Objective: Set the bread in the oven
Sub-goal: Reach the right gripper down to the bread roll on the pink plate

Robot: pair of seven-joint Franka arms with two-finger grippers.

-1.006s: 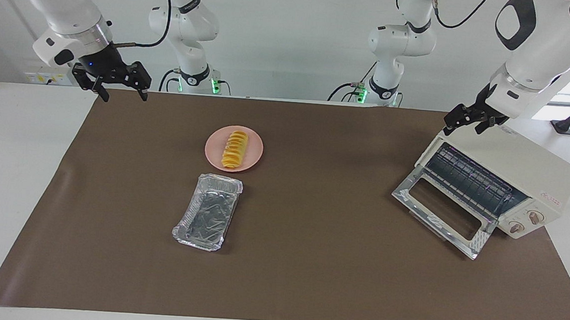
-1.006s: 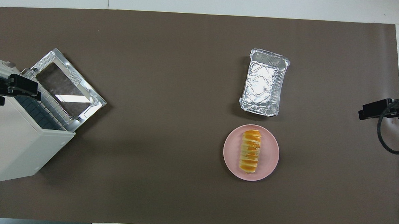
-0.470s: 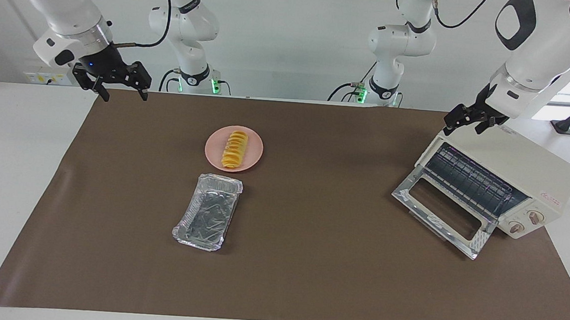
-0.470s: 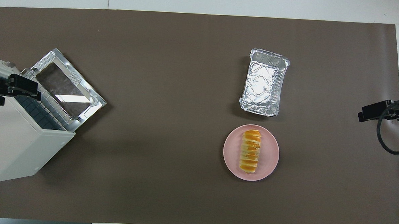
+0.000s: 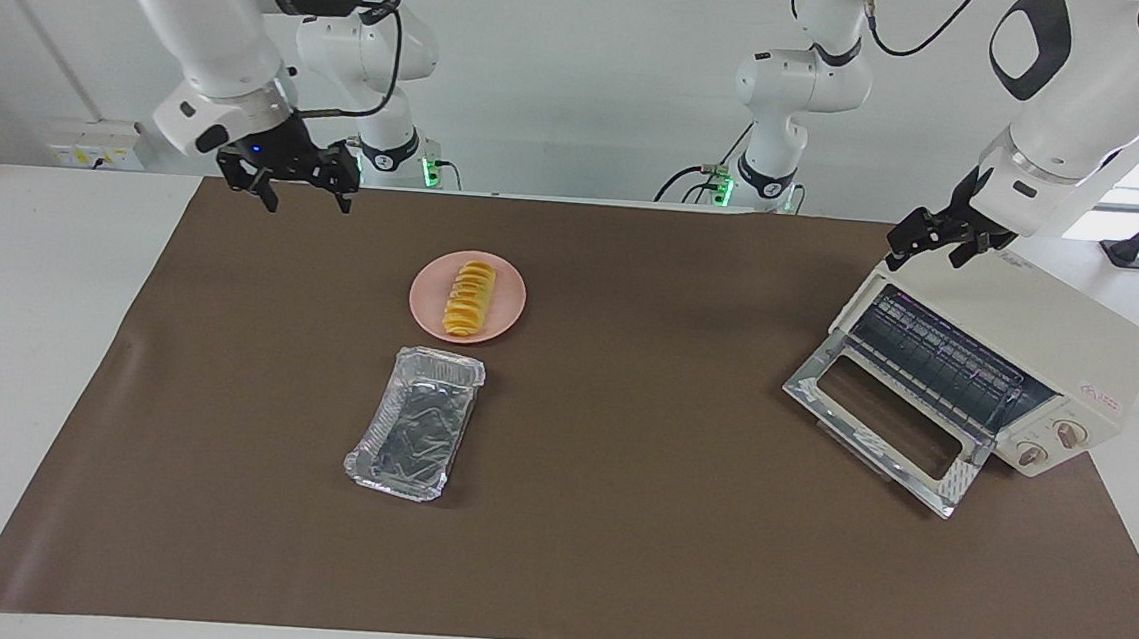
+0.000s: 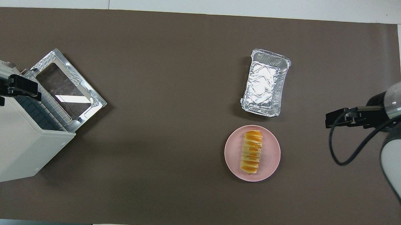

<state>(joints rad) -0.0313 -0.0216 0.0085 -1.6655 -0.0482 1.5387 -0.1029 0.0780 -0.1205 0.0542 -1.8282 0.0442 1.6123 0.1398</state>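
Observation:
The bread [image 5: 469, 299] is a ridged yellow-orange loaf lying on a round pink plate [image 5: 507, 323] in the middle of the brown mat; it also shows in the overhead view [image 6: 251, 152]. The cream-white oven [image 5: 1040, 322] stands at the left arm's end of the table, its glass door [image 5: 883, 427] dropped open and its wire rack showing. My right gripper [image 5: 304, 203] is open and empty, raised over the mat beside the plate, toward the right arm's end. My left gripper [image 5: 927, 256] is open and empty over the oven's top edge.
An empty crinkled foil tray [image 5: 417, 422] lies just farther from the robots than the plate; it also shows in the overhead view [image 6: 265, 82]. The brown mat [image 5: 615, 523] covers most of the white table. The oven [image 6: 12, 151] sits at an angle on the mat's edge.
My right arm has swung inward from the mat's edge toward the plate, its gripper still open. The left arm, the bread, the tray and the oven have not moved.

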